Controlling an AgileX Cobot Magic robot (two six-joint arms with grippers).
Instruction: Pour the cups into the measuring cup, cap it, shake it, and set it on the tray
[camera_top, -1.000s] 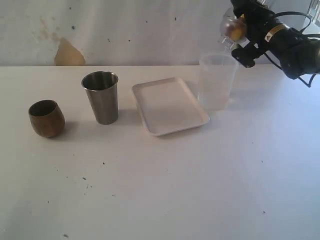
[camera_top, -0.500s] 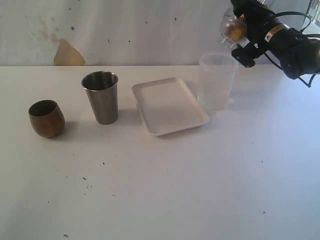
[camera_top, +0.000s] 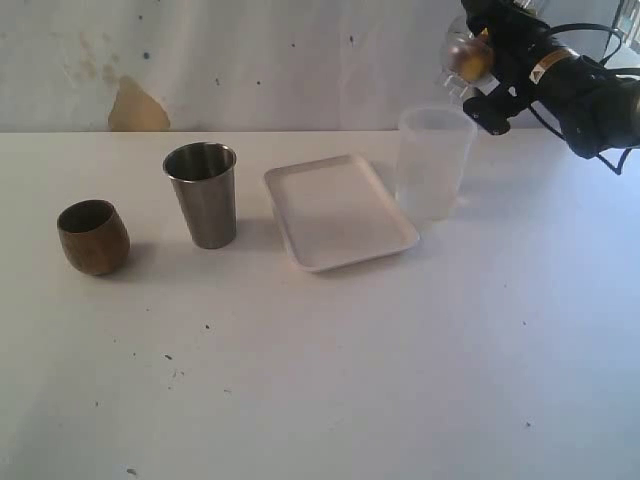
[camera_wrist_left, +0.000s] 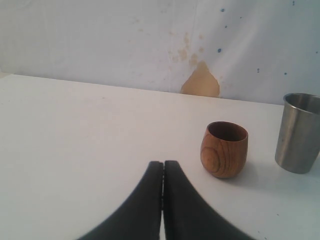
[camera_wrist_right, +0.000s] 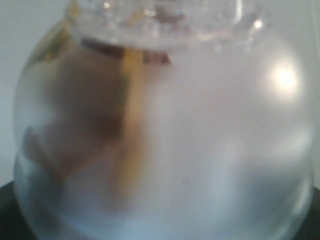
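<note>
A brown wooden cup and a steel tumbler stand upright at the left of the table. The white tray lies bare in the middle. Just right of it stands the translucent measuring cup, uncovered. Above and behind its rim, my right gripper is shut on the clear rounded cup; this cup fills the right wrist view. My left gripper is shut and holds nothing, low over the table a short way from the wooden cup, with the tumbler beyond. It is out of the exterior view.
A stained white wall runs along the back of the table. Small dark specks dot the white table top at the front left.
</note>
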